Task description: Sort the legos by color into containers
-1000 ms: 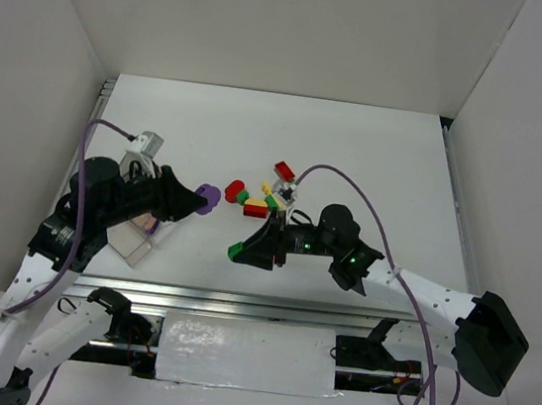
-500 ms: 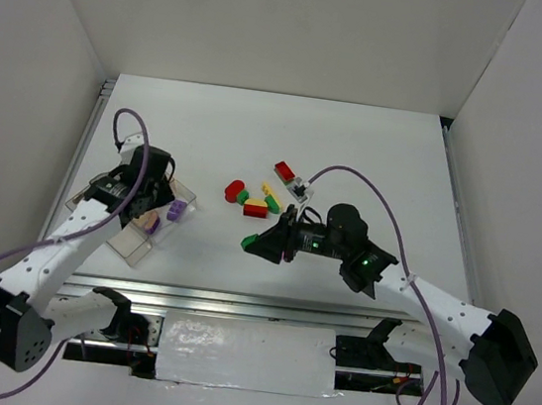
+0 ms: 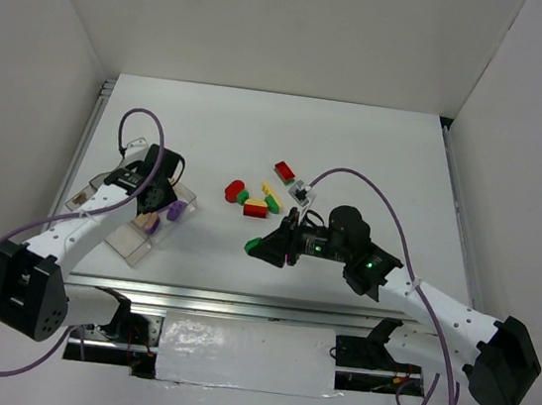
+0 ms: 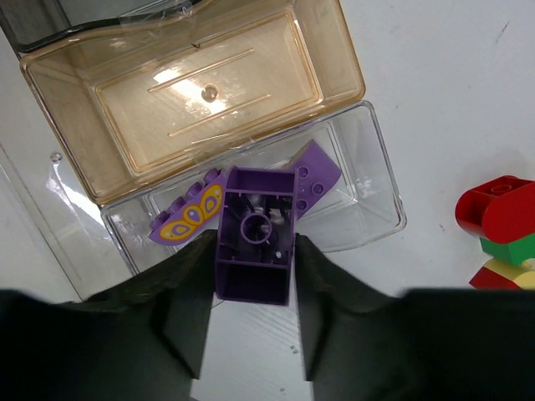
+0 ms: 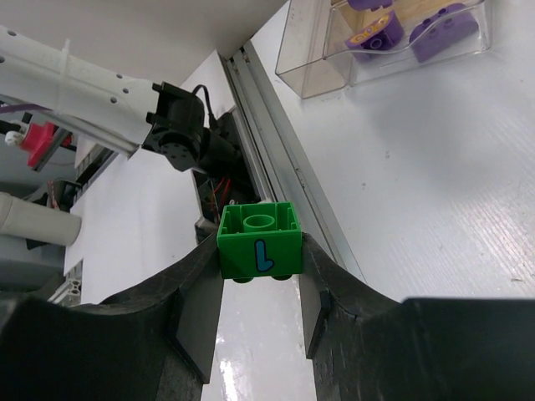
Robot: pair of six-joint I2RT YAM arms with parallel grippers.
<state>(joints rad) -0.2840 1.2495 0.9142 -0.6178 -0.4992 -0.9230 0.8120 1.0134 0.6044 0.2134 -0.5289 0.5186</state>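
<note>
My left gripper [image 4: 253, 259] [image 3: 164, 210] is shut on a purple brick [image 4: 255, 230], held over the near edge of the clear tray [image 4: 380, 180] [image 3: 124, 238]. The tray's clear compartment holds a purple butterfly-printed brick [image 4: 188, 215] and another purple brick [image 4: 318, 174]. Its brownish compartment [image 4: 192, 83] holds nothing. My right gripper [image 5: 259, 255] [image 3: 263, 247] is shut on a green brick [image 5: 259, 241] [image 3: 253, 247] marked with a blue L, held above the table's near middle. Red, green and yellow bricks [image 3: 251, 200] lie loose mid-table, with one red brick [image 3: 284, 171] behind them.
The loose red [image 4: 500, 205], green [image 4: 512, 247] and yellow [image 4: 500, 269] bricks show at the right edge of the left wrist view. The metal rail [image 3: 238, 303] runs along the table's near edge. White walls stand on three sides.
My left arm has swung down and left with the purple brick, from above the table to the tray. My right gripper has shifted slightly right with the green brick.
</note>
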